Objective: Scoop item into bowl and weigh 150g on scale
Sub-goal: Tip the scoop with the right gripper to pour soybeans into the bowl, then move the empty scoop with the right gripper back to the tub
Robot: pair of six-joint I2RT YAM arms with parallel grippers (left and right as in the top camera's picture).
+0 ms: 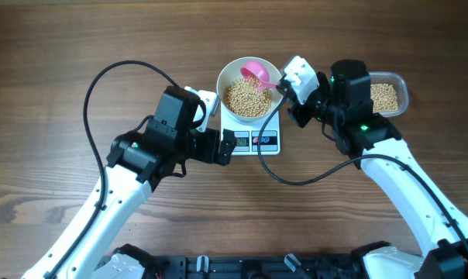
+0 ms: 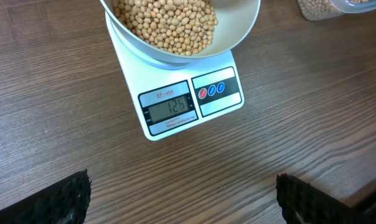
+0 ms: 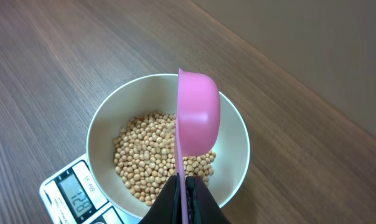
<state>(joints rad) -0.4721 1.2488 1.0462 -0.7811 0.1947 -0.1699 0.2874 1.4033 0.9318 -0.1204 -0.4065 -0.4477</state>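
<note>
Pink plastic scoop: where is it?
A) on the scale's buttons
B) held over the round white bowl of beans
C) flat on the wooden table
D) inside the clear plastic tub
B: the pink plastic scoop, pinched in the right gripper, hangs tipped on its side above the round white bowl holding small tan beans.

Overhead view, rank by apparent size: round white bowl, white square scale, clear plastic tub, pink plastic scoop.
1. round white bowl and white square scale: alike in width, unranked.
2. clear plastic tub, partly hidden.
3. pink plastic scoop.
</note>
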